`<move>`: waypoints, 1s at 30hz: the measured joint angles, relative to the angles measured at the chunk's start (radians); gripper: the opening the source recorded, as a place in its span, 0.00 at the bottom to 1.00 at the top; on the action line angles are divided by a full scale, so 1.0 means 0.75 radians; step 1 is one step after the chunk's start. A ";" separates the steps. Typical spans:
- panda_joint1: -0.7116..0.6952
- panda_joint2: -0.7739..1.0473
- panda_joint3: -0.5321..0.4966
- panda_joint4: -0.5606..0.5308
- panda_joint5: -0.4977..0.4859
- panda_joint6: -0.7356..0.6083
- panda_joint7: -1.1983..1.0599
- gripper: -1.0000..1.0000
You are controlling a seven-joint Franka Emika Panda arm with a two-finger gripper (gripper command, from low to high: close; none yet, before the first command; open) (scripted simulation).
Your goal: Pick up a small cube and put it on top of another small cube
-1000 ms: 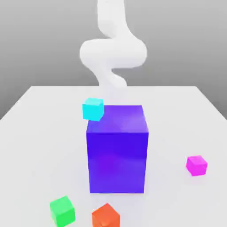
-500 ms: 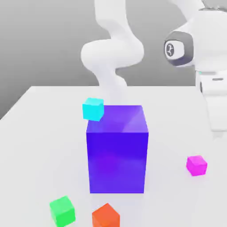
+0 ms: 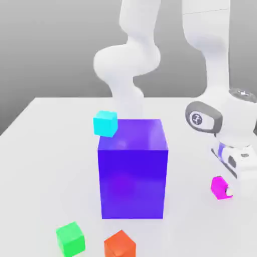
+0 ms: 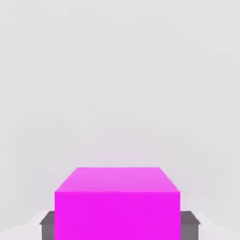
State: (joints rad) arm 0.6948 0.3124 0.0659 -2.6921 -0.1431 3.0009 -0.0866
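Note:
The small magenta-pink cube rests on the white table at the exterior view's right. My gripper has come straight down over it and is shut on it. In the hand view the cube sits between my two dark grey fingers, which press against opposite sides. The small green cube stands near the front edge at the exterior view's left, far from the gripper.
A big purple-blue block stands in the middle of the table, between the magenta and green cubes. A small cyan cube sits at its upper back left corner. A small orange-red cube lies just right of the green one.
The arm swung in from above and dropped onto the magenta cube at the exterior view's right. The jaws went from open to shut on it. No cube has shifted.

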 joint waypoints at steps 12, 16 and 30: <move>-0.207 -0.302 0.003 0.079 0.300 -0.291 -0.243 0.00; -0.471 -0.303 -0.111 0.225 0.424 -0.384 -0.448 0.00; -0.996 -0.029 -0.366 0.336 0.389 -0.374 -0.928 0.00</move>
State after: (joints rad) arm -0.0523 0.2903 -0.2084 -2.4401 0.1486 2.7202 -0.7825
